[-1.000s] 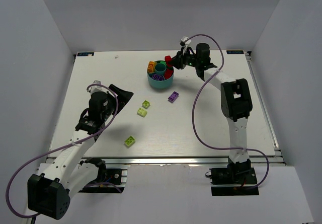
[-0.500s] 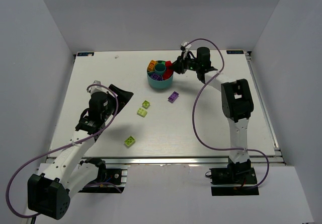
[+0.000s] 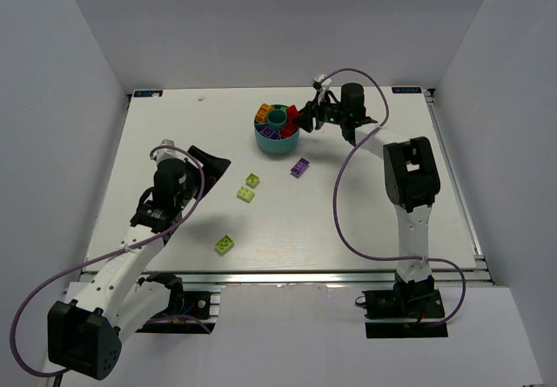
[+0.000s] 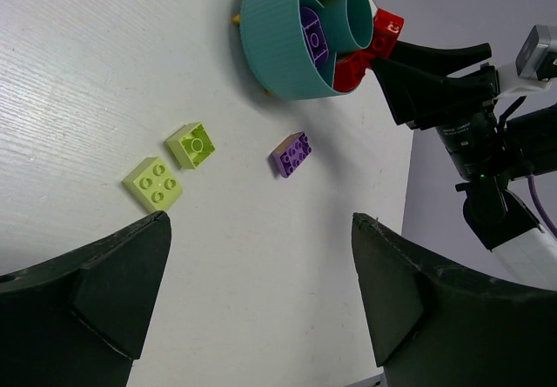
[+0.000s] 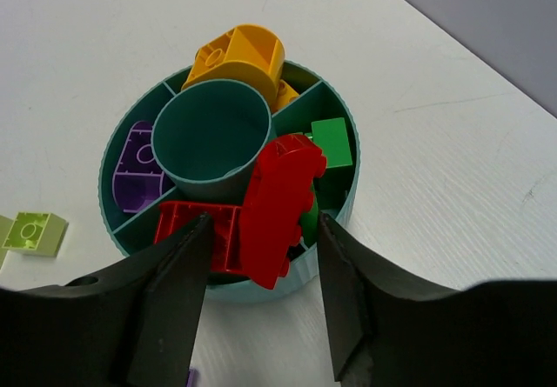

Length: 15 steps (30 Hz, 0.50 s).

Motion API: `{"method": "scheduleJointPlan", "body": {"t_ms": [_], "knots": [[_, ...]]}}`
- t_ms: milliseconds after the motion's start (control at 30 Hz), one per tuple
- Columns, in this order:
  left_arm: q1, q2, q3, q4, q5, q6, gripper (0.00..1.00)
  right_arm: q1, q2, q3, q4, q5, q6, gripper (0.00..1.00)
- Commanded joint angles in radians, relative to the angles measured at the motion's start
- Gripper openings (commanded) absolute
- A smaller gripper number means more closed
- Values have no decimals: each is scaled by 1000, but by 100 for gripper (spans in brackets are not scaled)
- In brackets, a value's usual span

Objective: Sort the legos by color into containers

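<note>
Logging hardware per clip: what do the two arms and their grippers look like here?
Both the left arm and right arm have white links with black joint housings. A purple cable loops along each. The left gripper and right gripper have broad matte black fingers.

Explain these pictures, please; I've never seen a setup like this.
Two robot arms stand at a white table. One picture looks down from above; the other two come from cameras on each wrist. The left arm's fingers hang open, holding nothing. The right arm's fingers stand open either side of a red plastic brick lying tilted in a round teal divided bowl. Three lime green studded bricks and one purple brick lie loose on the table.
</note>
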Motion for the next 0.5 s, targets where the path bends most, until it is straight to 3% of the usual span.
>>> {"method": "scheduleJointPlan", "body": {"t_ms": [0,267,467], "knots": [[4,-10,-6,9,-8,1,94,-4,-76,-18,29,1,-7,57],[4,-8,-10,15,-5,1,94,-4,-96,-29,40,1,2,57],[4,-7,-10,15,-5,2,94,-4,-82,-9,41,14,13,47]]}}
